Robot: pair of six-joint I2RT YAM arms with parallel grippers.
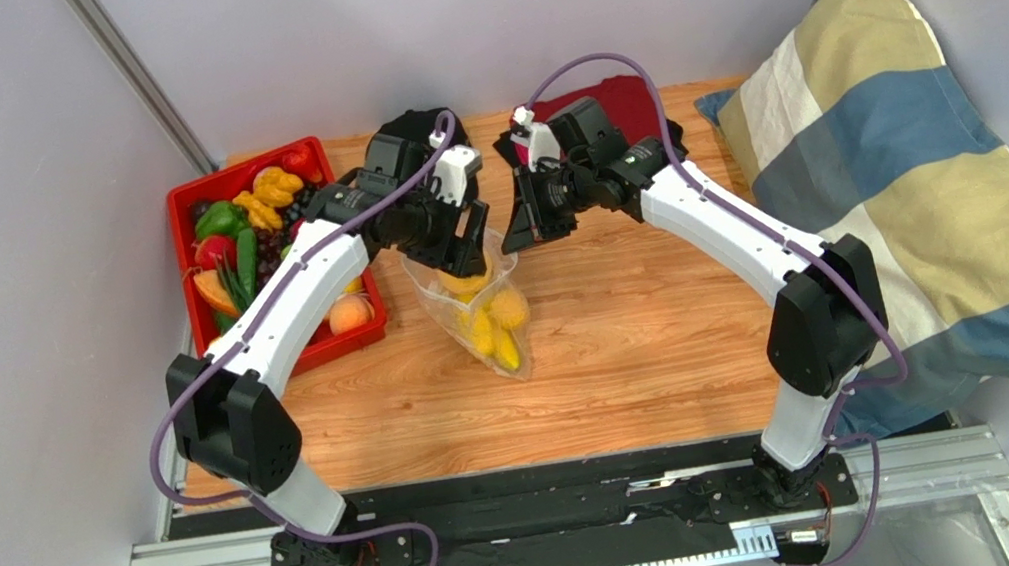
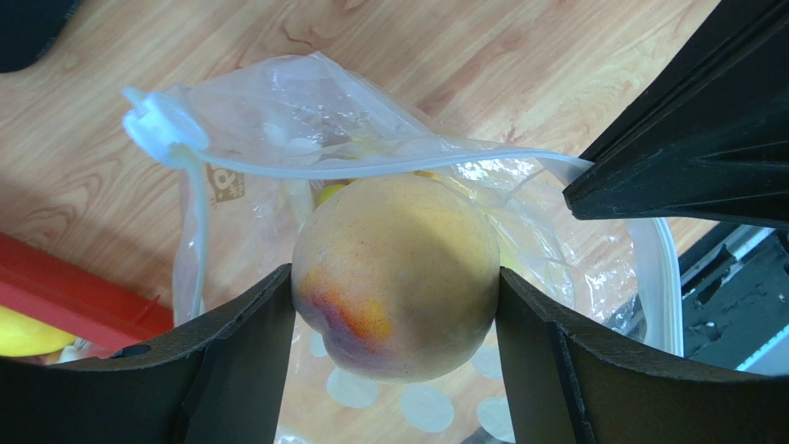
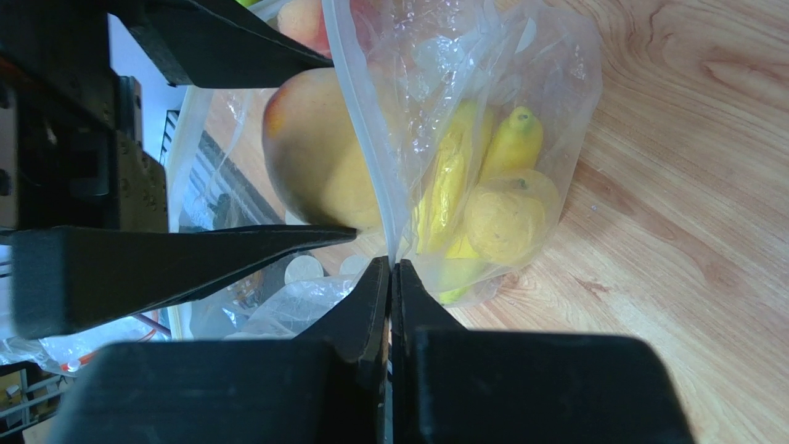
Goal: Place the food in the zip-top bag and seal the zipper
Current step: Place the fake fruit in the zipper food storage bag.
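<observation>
My left gripper (image 2: pixel 396 277) is open wide around a peach-coloured round fruit (image 2: pixel 398 277) and holds it over the open mouth of the zip-top bag (image 2: pixel 278 102). The zipper (image 2: pixel 370 166) curves behind the fruit, with its white slider tab (image 2: pixel 153 125) at the left end. My right gripper (image 3: pixel 391 264) is shut on the bag's rim and holds it up. Through the clear plastic (image 3: pixel 546 74) I see a yellow banana and other yellow food (image 3: pixel 500 217) at the bottom. From above, the bag (image 1: pixel 441 301) stands at the table's centre between both grippers.
A red tray (image 1: pixel 182 258) with more toy fruits and vegetables stands at the left, next to the left arm. A striped pillow (image 1: pixel 902 159) fills the right side. A dark red cloth (image 1: pixel 611 99) lies at the back behind the right gripper.
</observation>
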